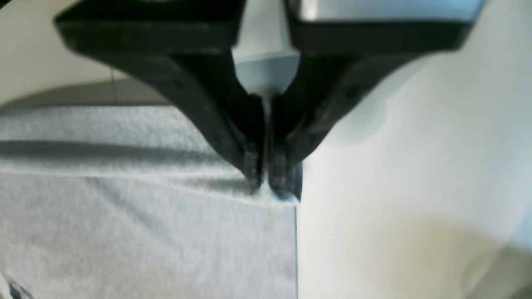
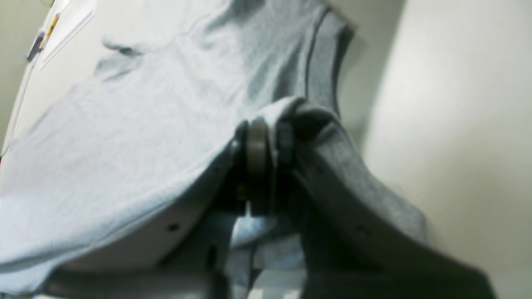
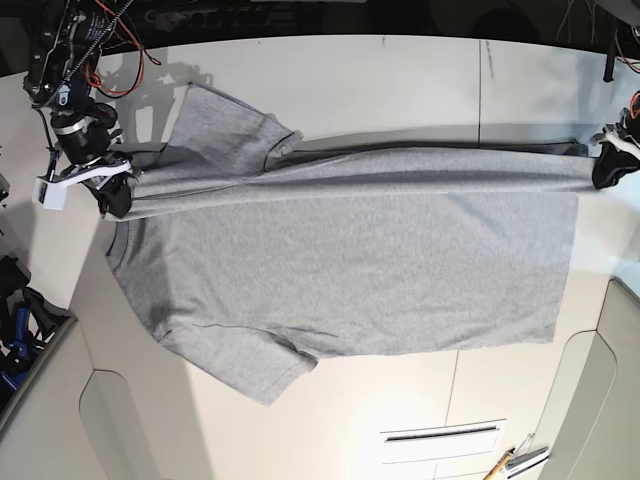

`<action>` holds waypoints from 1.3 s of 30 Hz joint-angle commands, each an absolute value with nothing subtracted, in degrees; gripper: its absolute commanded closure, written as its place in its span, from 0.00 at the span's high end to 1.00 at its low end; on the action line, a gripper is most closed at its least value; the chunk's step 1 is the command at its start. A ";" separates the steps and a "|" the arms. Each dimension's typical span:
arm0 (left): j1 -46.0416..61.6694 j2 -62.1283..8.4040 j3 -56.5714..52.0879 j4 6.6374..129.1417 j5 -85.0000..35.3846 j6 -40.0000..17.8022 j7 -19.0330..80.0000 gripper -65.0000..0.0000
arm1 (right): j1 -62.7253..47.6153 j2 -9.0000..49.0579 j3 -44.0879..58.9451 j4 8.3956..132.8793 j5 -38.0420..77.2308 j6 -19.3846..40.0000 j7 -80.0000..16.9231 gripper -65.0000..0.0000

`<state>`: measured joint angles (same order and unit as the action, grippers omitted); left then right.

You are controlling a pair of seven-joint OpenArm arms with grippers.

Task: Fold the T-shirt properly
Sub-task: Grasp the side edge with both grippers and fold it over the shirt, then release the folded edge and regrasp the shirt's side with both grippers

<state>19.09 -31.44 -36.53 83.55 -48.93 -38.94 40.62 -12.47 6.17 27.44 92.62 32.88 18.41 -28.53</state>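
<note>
The heather-grey T-shirt lies plain side up across the white table, neck end at the left of the base view and hem at the right. Its far long edge is pulled into a taut ridge between both grippers. My left gripper is shut on the hem corner; in the left wrist view its black fingertips pinch the T-shirt's edge. My right gripper is shut on the shoulder by the collar. In the right wrist view the T-shirt's cloth bunches over that gripper.
Loose wires and arm hardware crowd the table's far left corner. A blue object sits off the left edge. A white label and a pen lie near the front edge. One sleeve points toward the front.
</note>
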 commanded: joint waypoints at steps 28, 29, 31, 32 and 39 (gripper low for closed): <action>16.49 -32.91 -36.67 84.25 -45.98 -36.42 41.41 0.42 | -14.96 6.96 31.81 113.67 35.09 22.55 -45.82 0.47; 16.56 -32.91 -36.67 84.25 -45.98 -36.42 41.56 0.42 | -16.60 6.96 32.29 116.20 35.05 22.52 -46.74 0.47; 16.51 -32.93 -36.67 84.27 -46.02 -36.45 41.78 0.42 | -20.56 6.94 32.77 119.57 34.44 22.48 -46.74 0.47; 16.49 -32.93 -36.67 84.27 -46.02 -36.45 41.78 0.42 | -22.44 6.92 32.77 120.25 34.20 22.28 -46.74 0.47; 16.49 -32.86 -36.67 84.27 -47.97 -36.69 41.80 0.42 | -28.97 4.78 32.75 109.51 37.87 22.35 -44.77 0.47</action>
<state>16.67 -31.46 -36.07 83.53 -47.16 -36.29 42.83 -28.91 4.43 32.51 108.29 37.47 22.17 -45.91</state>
